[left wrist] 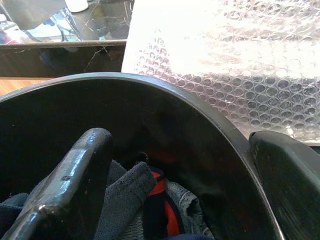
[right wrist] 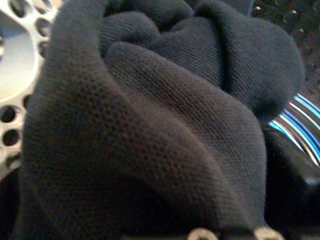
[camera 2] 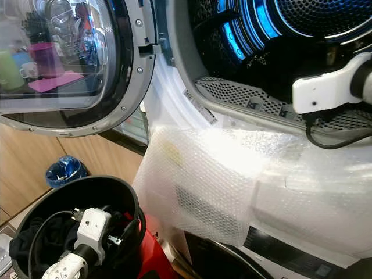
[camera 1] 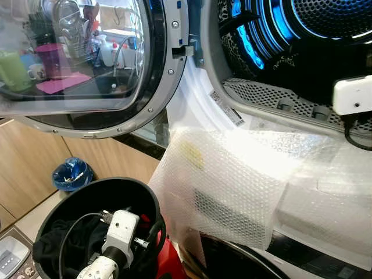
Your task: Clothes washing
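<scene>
Straight ahead, the washing machine's drum (camera 1: 302,35) stands open and blue-lit, its round door (camera 1: 87,64) swung to the left, and bubble wrap (camera 1: 232,186) hangs down the front below the opening. Lower left, a black bin (camera 1: 139,197) holds dark clothes (left wrist: 130,200); the left gripper (left wrist: 185,185) reaches into it, fingers apart, astride its rim. Inside the drum, the right gripper's (right wrist: 220,232) camera faces a bunched black garment (right wrist: 150,125) so closely that I cannot tell its finger state.
</scene>
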